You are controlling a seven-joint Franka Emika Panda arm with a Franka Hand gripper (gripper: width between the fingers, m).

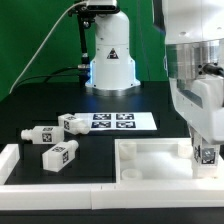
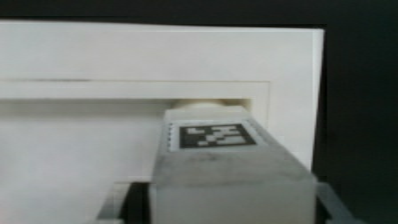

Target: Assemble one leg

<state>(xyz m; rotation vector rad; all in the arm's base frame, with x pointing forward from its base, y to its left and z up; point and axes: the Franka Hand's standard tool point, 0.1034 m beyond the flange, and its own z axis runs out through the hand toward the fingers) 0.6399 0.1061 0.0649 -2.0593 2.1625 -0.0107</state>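
My gripper (image 1: 205, 143) is shut on a leg (image 1: 207, 156), a white block with a black-and-white tag, and holds it upright over the near right corner of the large white tabletop (image 1: 150, 163). In the wrist view the held leg (image 2: 217, 160) fills the middle between my fingers (image 2: 128, 203). Its narrower stub end (image 2: 210, 103) sits against the inner corner of the tabletop (image 2: 107, 60). I cannot tell how deep it sits. Three more legs (image 1: 58, 154) (image 1: 38, 133) (image 1: 72, 123) lie on the black table at the exterior view's left.
The marker board (image 1: 120, 121) lies flat behind the tabletop. The arm's white base (image 1: 110, 62) stands at the back. A white rail (image 1: 10, 163) runs along the table's near left edge.
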